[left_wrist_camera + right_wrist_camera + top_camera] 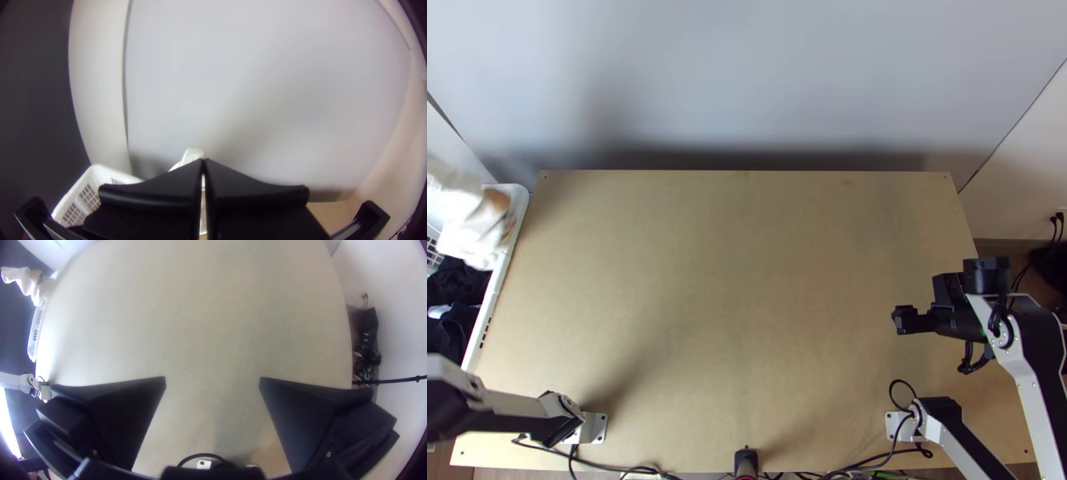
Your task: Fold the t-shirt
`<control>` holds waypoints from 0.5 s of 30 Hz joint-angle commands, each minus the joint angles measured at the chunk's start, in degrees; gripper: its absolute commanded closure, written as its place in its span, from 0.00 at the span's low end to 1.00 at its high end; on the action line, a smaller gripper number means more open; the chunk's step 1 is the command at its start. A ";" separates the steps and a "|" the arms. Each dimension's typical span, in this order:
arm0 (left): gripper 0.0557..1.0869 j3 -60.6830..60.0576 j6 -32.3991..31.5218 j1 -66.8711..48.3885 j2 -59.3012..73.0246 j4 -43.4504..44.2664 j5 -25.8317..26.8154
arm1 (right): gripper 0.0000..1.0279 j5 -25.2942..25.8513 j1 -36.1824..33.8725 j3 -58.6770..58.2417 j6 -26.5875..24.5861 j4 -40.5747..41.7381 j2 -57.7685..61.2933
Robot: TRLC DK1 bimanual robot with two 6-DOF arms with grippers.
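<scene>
My right gripper [907, 320] is over the right part of the table in the top view. In the right wrist view that gripper [212, 382] has its fingers wide apart, with bare table between them. A blurred white cloth [471, 232] hangs bunched over the basket at the far left, a brownish patch beside it; whether it is the t-shirt I cannot tell. The right wrist view also has this pale cloth [27, 282] at its upper left. In the left wrist view, my left gripper [203, 164] has its fingers pressed together, a whitish thing [192, 155] behind them.
The light wooden table [739, 280] lies bare between the arms. A white basket [497, 276] with dark cloth [455, 292] inside stands along its left edge. Cables [859, 466] run along the near edge. A pale wall [747, 80] rises behind.
</scene>
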 commanded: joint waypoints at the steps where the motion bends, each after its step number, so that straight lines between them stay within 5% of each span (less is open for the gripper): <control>1: 0.97 4.61 -3.60 -11.87 -9.38 3.35 1.12 | 0.05 -0.18 0.18 -1.82 -0.02 0.37 -4.82; 15: 0.97 17.97 -15.64 -42.10 -10.35 -4.65 -1.34 | 0.05 -0.18 0.00 -5.34 0.07 -0.33 -10.97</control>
